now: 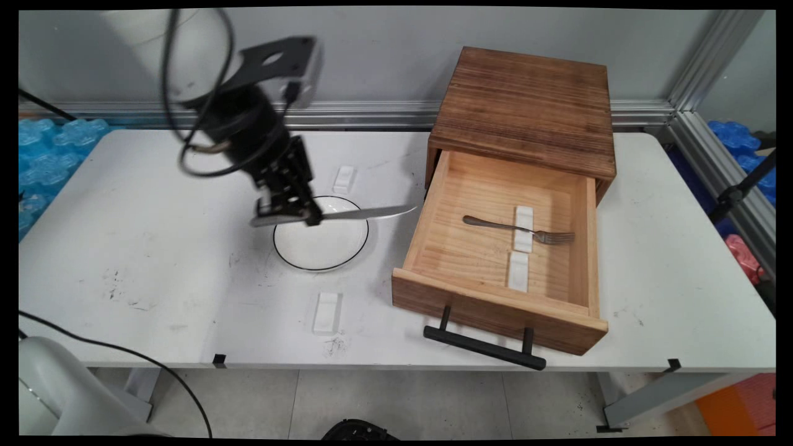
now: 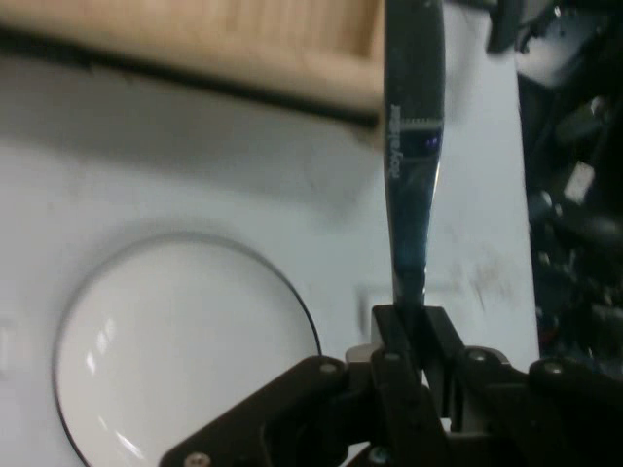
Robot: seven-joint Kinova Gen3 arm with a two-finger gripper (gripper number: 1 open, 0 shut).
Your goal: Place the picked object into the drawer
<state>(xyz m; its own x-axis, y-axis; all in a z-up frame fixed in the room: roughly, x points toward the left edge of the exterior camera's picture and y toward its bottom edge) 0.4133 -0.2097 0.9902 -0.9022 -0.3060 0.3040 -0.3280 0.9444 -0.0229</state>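
My gripper (image 1: pixel 296 210) is shut on a table knife (image 1: pixel 365 214), held level above the left part of a white plate (image 1: pixel 321 233) with a dark rim. The blade points right, toward the open wooden drawer (image 1: pixel 495 310). In the hand view the knife (image 2: pixel 413 175) runs up from my closed gripper (image 2: pixel 417 326), with the plate (image 2: pixel 185 350) below left and the drawer's left side along the top. A fork (image 1: pixel 520 228) lies inside the drawer across a white block (image 1: pixel 523 228).
The drawer sticks out of a dark wooden cabinet (image 1: pixel 526 105), its black handle (image 1: pixel 483 347) near the table's front edge. White blocks (image 1: pixel 344 178) lie on the table behind the plate and in front of it (image 1: pixel 326 311). Another white block (image 1: pixel 518 271) sits in the drawer.
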